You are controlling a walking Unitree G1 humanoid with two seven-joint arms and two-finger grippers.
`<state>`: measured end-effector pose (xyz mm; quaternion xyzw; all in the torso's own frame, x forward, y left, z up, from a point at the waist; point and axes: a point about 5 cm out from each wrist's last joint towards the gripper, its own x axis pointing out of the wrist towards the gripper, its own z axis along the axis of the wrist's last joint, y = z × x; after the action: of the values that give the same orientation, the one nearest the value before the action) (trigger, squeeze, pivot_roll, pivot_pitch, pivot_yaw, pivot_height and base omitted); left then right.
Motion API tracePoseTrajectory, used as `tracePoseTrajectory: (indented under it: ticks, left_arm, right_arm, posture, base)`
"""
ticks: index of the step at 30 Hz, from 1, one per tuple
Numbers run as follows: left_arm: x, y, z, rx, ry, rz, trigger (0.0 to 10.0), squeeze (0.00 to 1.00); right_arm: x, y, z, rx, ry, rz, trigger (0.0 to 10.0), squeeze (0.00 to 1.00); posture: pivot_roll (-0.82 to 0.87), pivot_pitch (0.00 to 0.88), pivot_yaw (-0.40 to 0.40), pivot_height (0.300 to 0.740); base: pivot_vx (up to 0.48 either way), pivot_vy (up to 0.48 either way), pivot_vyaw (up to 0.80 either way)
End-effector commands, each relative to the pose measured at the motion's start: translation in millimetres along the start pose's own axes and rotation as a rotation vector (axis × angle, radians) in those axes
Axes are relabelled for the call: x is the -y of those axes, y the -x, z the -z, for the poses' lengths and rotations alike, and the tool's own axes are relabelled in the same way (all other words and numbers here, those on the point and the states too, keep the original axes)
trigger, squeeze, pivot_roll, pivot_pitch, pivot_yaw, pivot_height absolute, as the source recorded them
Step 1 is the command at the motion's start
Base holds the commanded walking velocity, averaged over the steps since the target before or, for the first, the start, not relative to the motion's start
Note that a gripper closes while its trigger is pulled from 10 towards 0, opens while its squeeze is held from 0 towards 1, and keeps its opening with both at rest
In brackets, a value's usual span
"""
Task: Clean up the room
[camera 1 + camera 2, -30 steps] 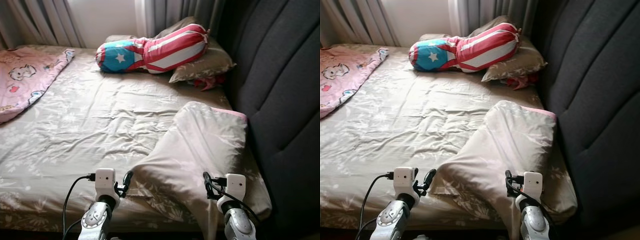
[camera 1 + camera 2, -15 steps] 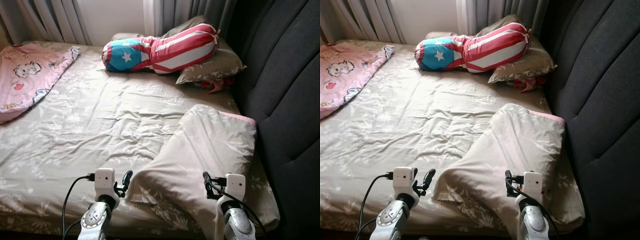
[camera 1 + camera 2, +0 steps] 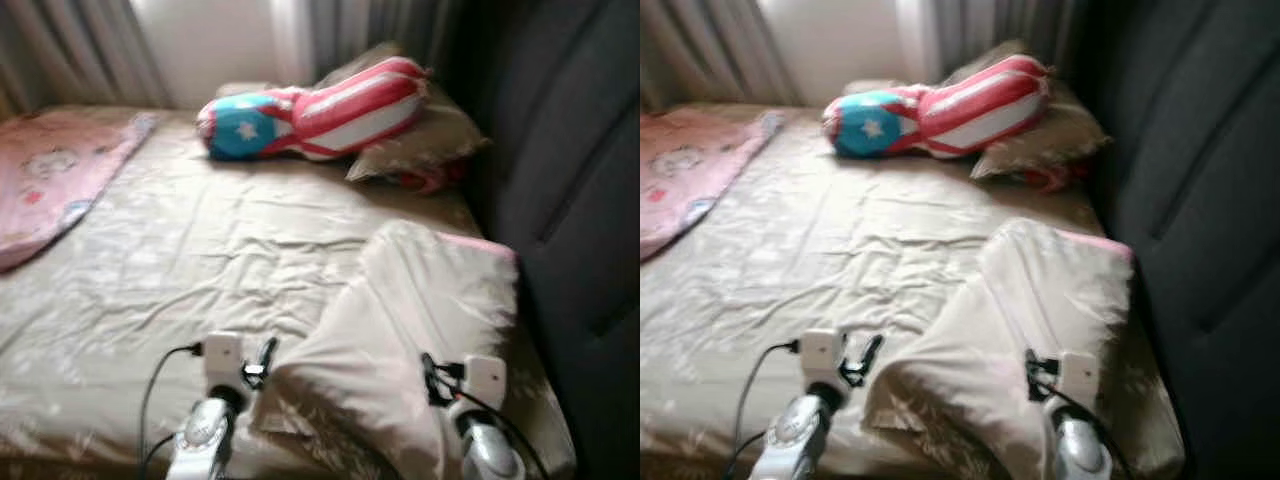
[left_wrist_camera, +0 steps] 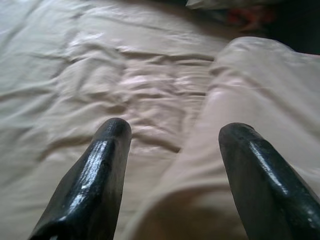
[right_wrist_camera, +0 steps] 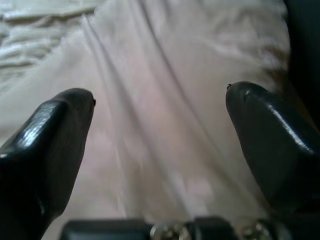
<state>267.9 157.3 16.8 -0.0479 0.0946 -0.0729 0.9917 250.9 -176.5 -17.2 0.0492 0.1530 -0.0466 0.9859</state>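
From the head views, blurred as they are, I see the folded blanket (image 3: 420,330) lying on the bed (image 3: 150,270) near the dark headboard (image 3: 570,200), its near corner between my two arms. My worry: closing now grabs only air.

In the left wrist view, the left pincer (image 4: 172,165) is open, the blanket edge beneath it.

In the right wrist view, the right pincer (image 5: 160,140) gapes wide over the blanket.
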Motion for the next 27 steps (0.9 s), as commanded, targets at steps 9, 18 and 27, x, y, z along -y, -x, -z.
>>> tracePoseTrajectory:
  ticks: [9, 18, 27]
  left_arm:
    - [-10.8, 3.8, 0.1, -0.011, -0.020, -0.032, 10.0, 0.00]
    - [-10.8, 4.8, 0.3, -0.016, -0.030, -0.024, 10.0, 0.00]
    - [-9.7, 5.5, 1.3, -0.025, -0.036, -0.013, 10.0, 0.00]
  right_arm:
    - [-5.1, 1.9, 4.9, -0.018, -0.032, 0.013, 10.0, 0.00]
    - [5.9, 5.0, 12.8, -0.065, -0.159, 0.099, 10.0, 1.00]
    - [-2.6, 4.8, 19.2, -0.120, -0.182, 0.044, 10.0, 1.00]
  posture:
    - [-0.02, 0.073, -0.051, 0.665]
    - [-0.02, 0.068, -0.044, 0.665]
    - [-0.02, 0.075, -0.038, 0.665]
  base:
    - [0.030, 0.000, -0.12]
    - [0.000, 0.000, 0.00]
    - [0.000, 0.000, 0.00]
